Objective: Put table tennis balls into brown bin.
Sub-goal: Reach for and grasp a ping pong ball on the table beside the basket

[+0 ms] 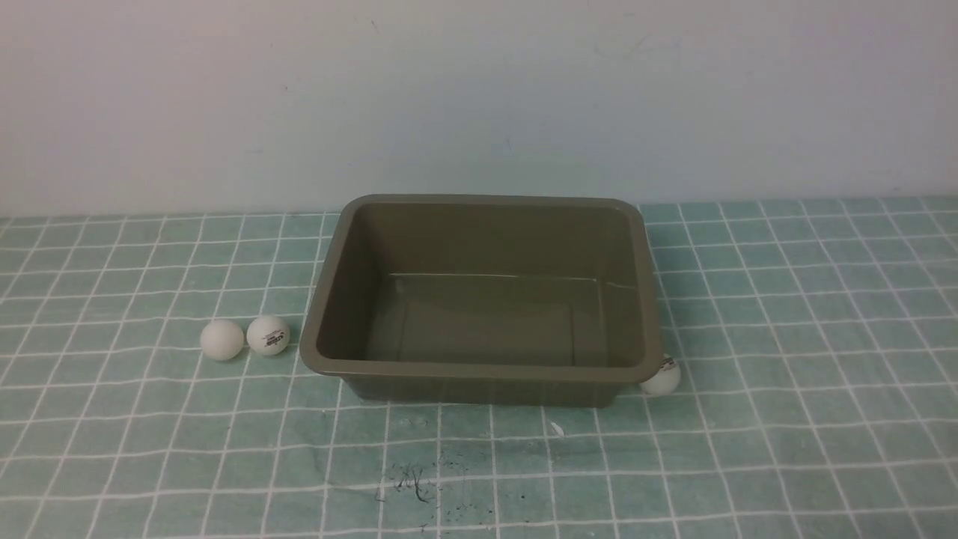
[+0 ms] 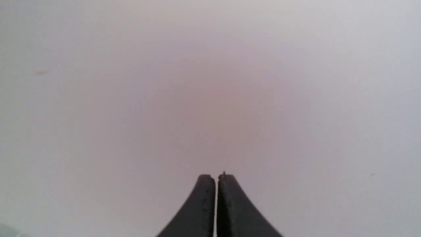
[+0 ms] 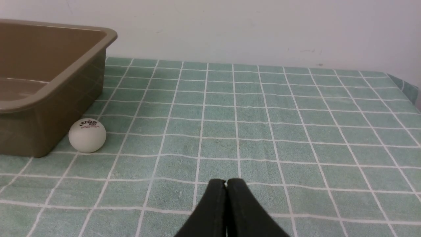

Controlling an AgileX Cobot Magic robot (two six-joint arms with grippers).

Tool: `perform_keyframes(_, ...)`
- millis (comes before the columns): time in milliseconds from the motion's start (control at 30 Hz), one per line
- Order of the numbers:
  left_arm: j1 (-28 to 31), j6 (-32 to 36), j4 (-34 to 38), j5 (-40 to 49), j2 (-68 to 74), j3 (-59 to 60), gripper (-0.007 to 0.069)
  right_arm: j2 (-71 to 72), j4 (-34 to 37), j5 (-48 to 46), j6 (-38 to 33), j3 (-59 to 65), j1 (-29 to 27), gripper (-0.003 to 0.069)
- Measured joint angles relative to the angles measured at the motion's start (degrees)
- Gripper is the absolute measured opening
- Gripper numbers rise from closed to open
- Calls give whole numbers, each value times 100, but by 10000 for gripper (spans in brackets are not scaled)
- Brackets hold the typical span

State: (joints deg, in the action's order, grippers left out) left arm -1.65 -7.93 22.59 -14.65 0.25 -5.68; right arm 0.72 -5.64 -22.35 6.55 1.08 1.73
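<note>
Checked cloth (image 1: 786, 314) bears three balls (image 1: 222, 340) (image 1: 268, 335) (image 1: 663, 379), one bin (image 1: 479, 372); left fingers (image 2: 200, 210), right fingers (image 3: 213, 210) pressed together.

Table under green cloth (image 1: 786, 314) with white grid lines, bin and three balls on it
brown bin (image 1: 479, 372) sits mid-table; two table tennis balls lie to its left, plain ball (image 1: 222, 340) and logo ball (image 1: 268, 335) nearly touching each other, logo ball just beside the bin's near left corner; third ball (image 1: 661, 376) tucked under the rim at the near right corner, logo up; dark scuff marks (image 1: 408, 483) and white speck (image 1: 556, 428) on the cloth in front of the bin
</note>
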Motion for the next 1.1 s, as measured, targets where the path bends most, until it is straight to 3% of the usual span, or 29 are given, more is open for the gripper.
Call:
perform_keyframes(67,0,-6,-150,654,307,-644,-5,0,-7,6,0,0,0,-13)
perform_keyframes(133,0,12,-389,2266,1187,-1851,-5,0,205,234,132,25,0,-13)
perform_keyframes(167,0,20,-401,2417,1269,-1943,-5,0,205,276,132,34,0,-13)
perform_keyframes(200,0,73,-455,3019,1623,-2305,-5,0,472,500,311,49,0,-13)
perform_keyframes(233,0,299,-590,4466,2569,-3077,-5,0,1102,949,627,54,0,-13)
perform_keyframes(267,0,299,-590,4466,2569,-3077,-5,0,1180,1012,671,54,0,-13)
perform_keyframes(300,0,521,-682,5407,3238,-3492,-5,0,1744,1423,989,54,0,-13)
perform_keyframes(400,0,945,-759,6410,4675,-4065,-5,0,2821,2056,1490,54,0,-13)
perform_keyframes(667,0,1419,-919,6370,7373,-4712,-5,0,3544,2357,1531,0,6,-13)
perform_keyframes(800,0,1448,-1197,6248,8247,-5260,-5,-57,3174,1018,1200,-759,145,-13)
perform_keyframes(1000,0,1448,-1604,6425,9337,-6296,1,-1536,2265,-1422,473,-2842,254,-13)
perform_keyframes(1100,0,1419,-1815,6394,9918,-6841,67,-2428,2052,-2424,-100,-3841,260,-13)
